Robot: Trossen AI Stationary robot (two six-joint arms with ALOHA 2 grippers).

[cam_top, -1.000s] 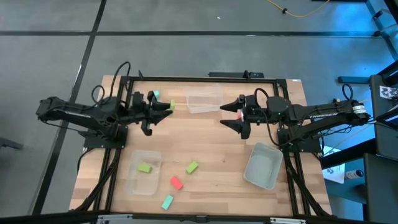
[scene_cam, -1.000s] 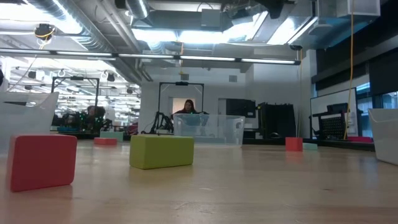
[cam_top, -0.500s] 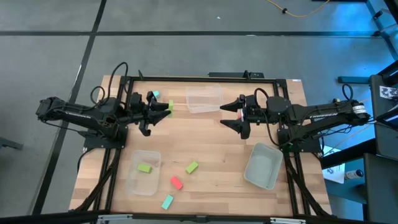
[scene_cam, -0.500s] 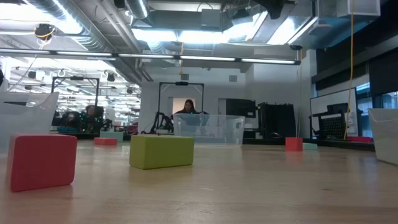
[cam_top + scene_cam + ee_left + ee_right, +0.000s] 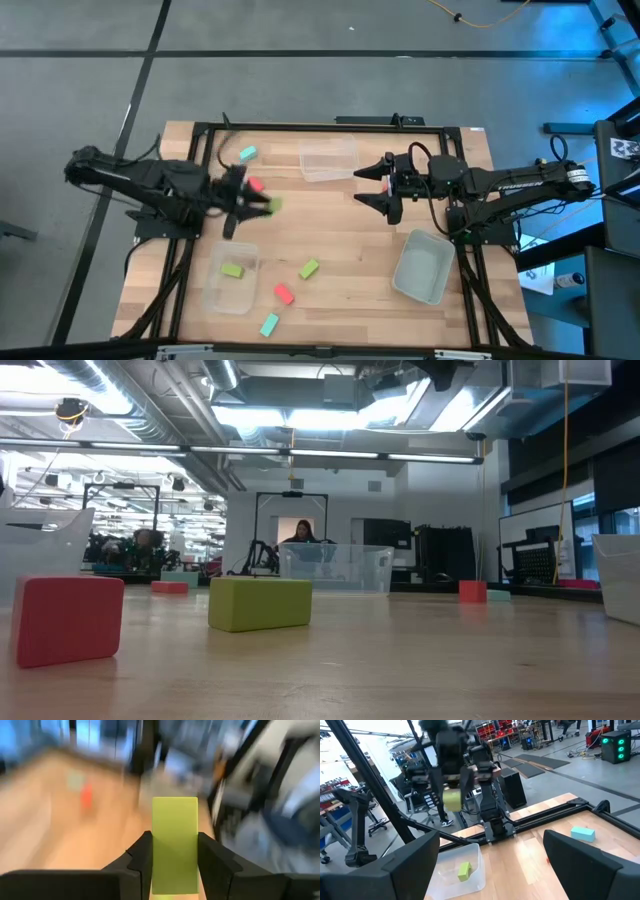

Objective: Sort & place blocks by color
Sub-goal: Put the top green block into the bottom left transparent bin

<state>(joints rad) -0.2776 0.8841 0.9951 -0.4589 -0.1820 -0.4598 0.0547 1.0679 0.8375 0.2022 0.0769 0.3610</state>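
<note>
My left gripper (image 5: 262,205) is shut on a lime green block (image 5: 272,204) above the table's left half, between a red-pink block (image 5: 255,185) and the near-left tub (image 5: 212,292). That tub holds a second lime green block (image 5: 233,270). A third green block (image 5: 308,268), a red-pink one (image 5: 284,293) and a teal one (image 5: 269,324) lie flat on the wood near the front edge. Another teal block (image 5: 246,153) lies by the far edge. My right gripper (image 5: 368,186) is open at the table's middle right, over a red-pink spot (image 5: 385,183). My left gripper pinches the lime green block by its two long sides (image 5: 159,851) between both fingers (image 5: 142,862). The fingers reach roughly level toward the table's right. The block's free end (image 5: 175,807) sticks out past the fingertips. It is lifted clear of the table, as the right wrist view shows (image 5: 452,799).
A clear tub (image 5: 328,160) stands at the far middle and another tub (image 5: 423,266) at the near right. A dark frame (image 5: 330,126) runs round the table's edges. Bare wood lies between the two grippers. In the low view a person (image 5: 303,532) sits far behind the table.
My left gripper has swung toward the near edge, carrying the lime green block with it, still shut on it. The red-pink block near the far left, earlier hidden under the arm, now shows. My right arm has kept still.
</note>
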